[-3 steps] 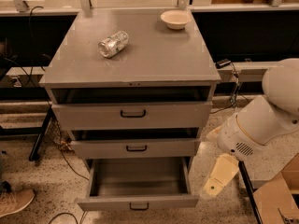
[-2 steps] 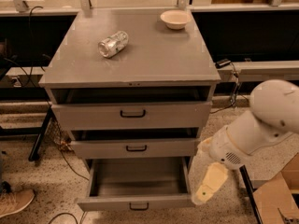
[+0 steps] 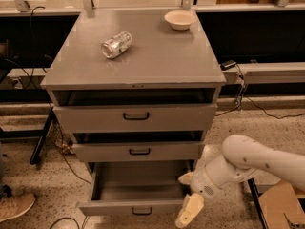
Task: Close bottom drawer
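The bottom drawer (image 3: 138,207) of the grey cabinet is pulled far out, its inside bare, its small black handle (image 3: 142,211) on the low front panel. The middle drawer (image 3: 138,151) and top drawer (image 3: 136,117) above it stand slightly out. My gripper (image 3: 187,213), cream-coloured, hangs at the end of the white arm (image 3: 248,161), at the right end of the bottom drawer's front panel, low near the floor.
On the cabinet top (image 3: 157,61) lie a crushed can (image 3: 116,45) and a bowl (image 3: 179,19). A cardboard box (image 3: 281,206) sits at the lower right. A shoe (image 3: 16,206) shows at the lower left. Cables run along the floor behind.
My arm has dropped and swung left, bringing the gripper down from beside the cabinet to the right front corner of the bottom drawer. The drawers have not moved.
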Tool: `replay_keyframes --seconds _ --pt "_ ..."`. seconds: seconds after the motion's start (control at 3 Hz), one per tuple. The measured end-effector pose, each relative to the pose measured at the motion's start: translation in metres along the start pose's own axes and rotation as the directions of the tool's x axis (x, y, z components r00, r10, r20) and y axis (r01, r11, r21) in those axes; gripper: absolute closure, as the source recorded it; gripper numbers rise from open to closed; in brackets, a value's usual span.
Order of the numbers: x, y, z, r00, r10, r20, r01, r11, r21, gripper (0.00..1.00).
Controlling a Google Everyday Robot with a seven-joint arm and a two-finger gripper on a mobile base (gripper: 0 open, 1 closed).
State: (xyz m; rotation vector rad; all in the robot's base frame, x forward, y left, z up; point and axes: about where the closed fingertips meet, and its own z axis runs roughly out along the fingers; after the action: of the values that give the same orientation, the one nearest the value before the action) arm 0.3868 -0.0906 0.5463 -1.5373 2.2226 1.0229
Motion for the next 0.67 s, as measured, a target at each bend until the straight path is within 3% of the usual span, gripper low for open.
replay_keyframes --seconds 0.33,0.67 --pt "0.0178 -0.0176 0.0503 0.998 0.038 0.052 -0.037 0.9988 -0.032 0.00" --pt "0.0178 -0.0177 0.0504 0.998 0.038 0.052 -0.037 0.9988 -0.032 0.00"
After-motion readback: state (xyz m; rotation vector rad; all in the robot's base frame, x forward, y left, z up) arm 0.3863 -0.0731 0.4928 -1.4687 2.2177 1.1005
